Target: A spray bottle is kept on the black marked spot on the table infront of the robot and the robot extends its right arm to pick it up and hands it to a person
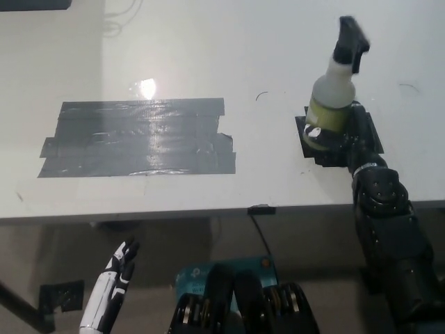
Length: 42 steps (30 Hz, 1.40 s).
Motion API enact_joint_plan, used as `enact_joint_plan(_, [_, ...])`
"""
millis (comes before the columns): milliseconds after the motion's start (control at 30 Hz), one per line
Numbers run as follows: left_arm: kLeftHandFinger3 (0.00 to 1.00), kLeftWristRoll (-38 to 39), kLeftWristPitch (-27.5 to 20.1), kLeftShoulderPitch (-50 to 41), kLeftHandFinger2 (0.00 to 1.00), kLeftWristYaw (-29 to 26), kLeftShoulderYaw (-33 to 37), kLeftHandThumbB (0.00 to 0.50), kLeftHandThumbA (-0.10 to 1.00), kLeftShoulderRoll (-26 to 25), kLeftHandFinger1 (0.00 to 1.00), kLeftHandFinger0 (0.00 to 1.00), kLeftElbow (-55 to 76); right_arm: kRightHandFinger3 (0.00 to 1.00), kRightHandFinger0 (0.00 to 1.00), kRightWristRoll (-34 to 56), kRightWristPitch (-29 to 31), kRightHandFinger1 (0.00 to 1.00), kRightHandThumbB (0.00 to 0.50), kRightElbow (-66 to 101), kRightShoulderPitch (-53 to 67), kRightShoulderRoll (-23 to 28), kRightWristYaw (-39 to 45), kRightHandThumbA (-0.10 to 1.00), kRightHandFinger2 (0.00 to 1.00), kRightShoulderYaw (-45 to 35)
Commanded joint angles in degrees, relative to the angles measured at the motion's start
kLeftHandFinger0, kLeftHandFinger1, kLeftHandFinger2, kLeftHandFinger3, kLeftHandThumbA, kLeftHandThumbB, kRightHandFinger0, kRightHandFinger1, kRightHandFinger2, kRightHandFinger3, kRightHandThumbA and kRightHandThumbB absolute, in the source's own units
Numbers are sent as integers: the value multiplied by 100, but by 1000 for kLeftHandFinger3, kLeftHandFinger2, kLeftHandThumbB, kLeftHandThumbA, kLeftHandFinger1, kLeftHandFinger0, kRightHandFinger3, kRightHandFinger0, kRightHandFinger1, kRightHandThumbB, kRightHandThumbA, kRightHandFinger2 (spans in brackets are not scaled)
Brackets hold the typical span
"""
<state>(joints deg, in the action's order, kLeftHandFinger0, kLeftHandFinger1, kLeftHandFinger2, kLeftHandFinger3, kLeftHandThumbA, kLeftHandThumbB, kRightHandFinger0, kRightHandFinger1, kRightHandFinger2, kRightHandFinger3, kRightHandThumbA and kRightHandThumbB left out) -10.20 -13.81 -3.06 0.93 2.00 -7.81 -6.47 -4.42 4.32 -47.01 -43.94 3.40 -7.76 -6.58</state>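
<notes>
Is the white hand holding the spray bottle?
No, the black right hand grips the spray bottle; the white left hand hangs below the table.

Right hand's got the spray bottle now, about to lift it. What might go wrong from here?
1. The right hand wraps only the lower body of the spray bottle, so the tall top could tip or slide out on the lift.
2. The bottle sits near the front edge of the table; a slip could send it off.
3. No person is in view for the handover. The left hand rests low, below the table edge.
</notes>
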Motion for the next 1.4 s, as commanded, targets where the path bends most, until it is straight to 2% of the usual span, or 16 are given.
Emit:
enact_joint_plan(0, [1000,22,-120,65,1000,-33,-51,297,1000,-80,1000,1000,116,546,21,-69,550,347,189,192,-395,-112,-795,-64,679,-118])
enact_joint_plan(133, [1000,29,-30,44,1000,-12,-48,299,1000,-82,1000,1000,181,516,0,-80,592,287,163,562,-291,-139,-778,-99,565,-71])
enact_joint_plan(200, [1000,11,-47,47,1000,-24,-46,294,1000,-83,1000,1000,176,513,0,-38,621,282,151,752,-236,-154,-706,-100,554,-55])
enact_joint_plan(333, [1000,7,-92,63,1000,-24,-41,284,1000,-90,1000,1000,171,541,0,-70,347,294,127,1560,-84,-221,-516,-100,566,101])
enact_joint_plan(400, [1000,-1,-139,72,1000,-30,-38,281,1000,-97,1000,1000,132,626,0,-156,22,288,121,2071,-1,-224,-328,-100,594,278])
enact_joint_plan(500, [1000,5,-110,96,1000,-19,-41,285,1000,-107,1000,1000,139,693,0,-193,-373,317,117,2529,29,-235,-115,-100,644,491])
enact_joint_plan(600, [1000,0,-62,97,1000,-3,-36,286,1000,-113,1000,1000,179,726,0,90,-761,335,102,2897,17,-285,240,-100,688,630])
enact_joint_plan(633, [1000,-13,-64,114,1000,-9,-29,282,1000,-106,1000,1000,165,806,0,324,-1129,368,100,3121,-14,-292,577,-100,739,740])
enact_joint_plan(700, [1000,12,-41,121,1000,2,-37,278,1000,-108,1000,1000,172,827,0,372,-1330,378,107,3190,-50,-303,710,-100,740,829])
enact_joint_plan(800, [1000,9,-42,158,1000,7,-39,280,1000,-123,1000,1000,162,792,13,809,-1907,420,145,3231,-150,-502,980,-100,761,816])
enact_joint_plan(967, [1000,57,-10,182,1000,39,-37,275,1000,-124,1000,1000,178,855,0,745,-2208,461,129,2988,-220,-677,1085,-100,854,949])
enact_joint_plan(1100, [1000,38,28,186,1000,51,-22,273,1000,-130,1000,1000,220,848,0,846,-2451,476,135,2676,-265,-773,1258,-100,853,952])
enact_joint_plan(1267, [1000,42,17,187,1000,67,-16,268,1000,-154,1000,1000,240,814,0,1104,-2850,436,156,2274,-382,-872,1516,-100,800,844])
enact_joint_plan(1333, [1000,38,66,196,1000,72,-13,277,1000,-160,1000,1000,262,723,0,1164,-2942,383,151,2141,-426,-908,1583,-100,763,795])
enact_joint_plan(1367, [1000,33,77,213,1000,83,-7,277,1000,-171,1000,1000,262,712,0,1171,-2946,378,157,2136,-423,-905,1589,-100,760,782])
